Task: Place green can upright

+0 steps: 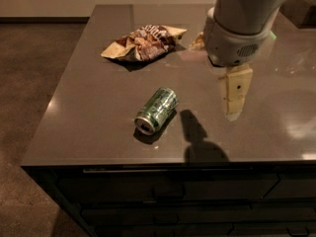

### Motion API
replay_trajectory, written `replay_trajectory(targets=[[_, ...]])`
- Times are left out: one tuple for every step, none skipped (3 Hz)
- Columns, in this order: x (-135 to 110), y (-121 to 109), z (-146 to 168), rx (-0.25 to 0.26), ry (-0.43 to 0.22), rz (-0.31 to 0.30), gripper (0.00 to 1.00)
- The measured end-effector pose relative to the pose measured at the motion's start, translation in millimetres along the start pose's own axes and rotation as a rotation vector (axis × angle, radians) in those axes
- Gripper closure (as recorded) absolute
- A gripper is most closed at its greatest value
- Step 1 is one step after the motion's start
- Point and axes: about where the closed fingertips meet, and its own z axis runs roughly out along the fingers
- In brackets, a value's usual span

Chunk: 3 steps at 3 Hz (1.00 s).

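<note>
The green can lies on its side on the dark countertop, near the front edge, with its silver end facing front-left. My gripper hangs from the big white arm and points down above the counter, to the right of the can and apart from it. It holds nothing that I can see. Its shadow falls on the counter just right of the can.
A crumpled brown chip bag lies at the back of the counter. A yellow sponge is mostly hidden behind the arm. The counter's front edge runs close below the can, with drawers underneath.
</note>
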Motion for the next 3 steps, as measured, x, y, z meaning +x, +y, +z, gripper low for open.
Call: replay_trajectory(targets=[[-27.9,-9.1,11.7,-0.021,-0.02,-0.194,0.0],[-51.1,-14.4,22.4,-0.047,-0.037,-0.35,0.0],[-71.7,-13.8,34.6,-0.085,-0.063,-0.45,0.0]])
